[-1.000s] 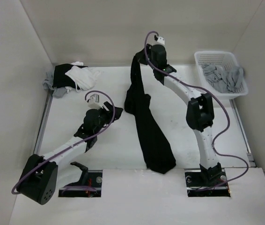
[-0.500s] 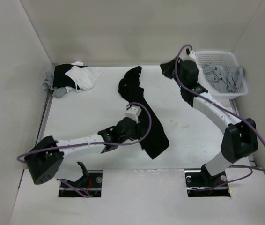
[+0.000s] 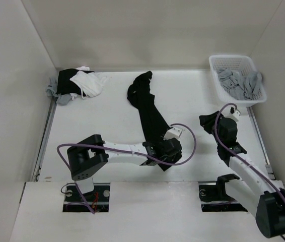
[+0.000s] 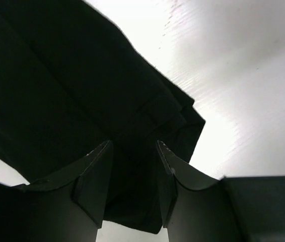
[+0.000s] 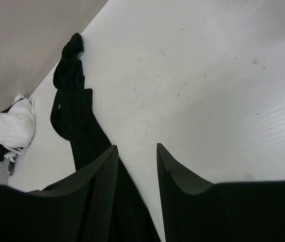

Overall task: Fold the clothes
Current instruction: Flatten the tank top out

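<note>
Currently at the spreading stage, no fold made: black top bunched in a long strip down the table, left gripper parted over its near end, right gripper parted, empty, well apart; next likely pinching that end to draw it flat.

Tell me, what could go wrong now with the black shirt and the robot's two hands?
1. The black top lies in a long twisted strip, not flat. Folded like this, it would likely end up lumpy.
2. The left gripper is open over the bunched near end. If it closes there, it may pinch several layers at once.
3. The right gripper is open, empty and off to the side. If only one arm pulls, the top may drag instead of spreading.
</note>
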Available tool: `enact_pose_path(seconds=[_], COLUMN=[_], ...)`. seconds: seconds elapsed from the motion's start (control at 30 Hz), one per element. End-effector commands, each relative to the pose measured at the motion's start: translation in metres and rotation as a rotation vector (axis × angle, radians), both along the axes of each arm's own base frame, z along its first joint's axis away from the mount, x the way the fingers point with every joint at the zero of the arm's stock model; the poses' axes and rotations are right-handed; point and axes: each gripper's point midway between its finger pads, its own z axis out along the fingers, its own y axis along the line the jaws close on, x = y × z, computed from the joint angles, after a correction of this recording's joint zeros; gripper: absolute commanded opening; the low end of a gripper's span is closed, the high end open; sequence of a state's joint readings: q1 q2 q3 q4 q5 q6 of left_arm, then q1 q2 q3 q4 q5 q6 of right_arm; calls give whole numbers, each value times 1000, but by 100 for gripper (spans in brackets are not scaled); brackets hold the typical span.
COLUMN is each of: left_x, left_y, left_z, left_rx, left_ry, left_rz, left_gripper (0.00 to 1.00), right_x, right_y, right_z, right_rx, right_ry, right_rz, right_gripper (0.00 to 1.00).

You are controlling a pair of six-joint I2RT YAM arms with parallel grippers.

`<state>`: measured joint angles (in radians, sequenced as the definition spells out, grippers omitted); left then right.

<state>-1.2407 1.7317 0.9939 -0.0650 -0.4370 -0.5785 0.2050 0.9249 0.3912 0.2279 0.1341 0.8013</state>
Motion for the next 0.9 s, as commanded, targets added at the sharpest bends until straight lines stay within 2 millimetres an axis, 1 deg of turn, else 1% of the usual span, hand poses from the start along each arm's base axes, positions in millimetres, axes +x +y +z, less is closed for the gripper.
enact_pose_path(seconds=[0.0,0.13,0.37,0.43,0.53,0.7,0.73,0.87], left_x=[-8,-16,-23,-23,-19,-13,-12,-9], left_y=[-3,4,7,7,11,6,5,7], left_z=[5,-5,-6,-9,-13,-5,-3,-9], left_rx=[7,34,35,41,47,19,13,25], left_ry=[33,47,52,54,47,17,10,15], left_rz=[88,134,164,164,183,190,189,197], left_gripper=[37,35,34,34,34,33,32,27], right_x=[-13,-20,-19,-19,-20,-22,-21,-21], right_y=[1,6,12,15,18,29,31,40], right_z=[-4,-12,-11,-10,-7,-8,-8,-8], right_rx=[67,77,83,93,101,102,101,106], right_ry=[-26,-24,-36,-37,-51,-51,-49,-52], right_rz=[28,54,82,93,105,137,142,169], right_gripper=[42,42,42,42,42,42,42,42])
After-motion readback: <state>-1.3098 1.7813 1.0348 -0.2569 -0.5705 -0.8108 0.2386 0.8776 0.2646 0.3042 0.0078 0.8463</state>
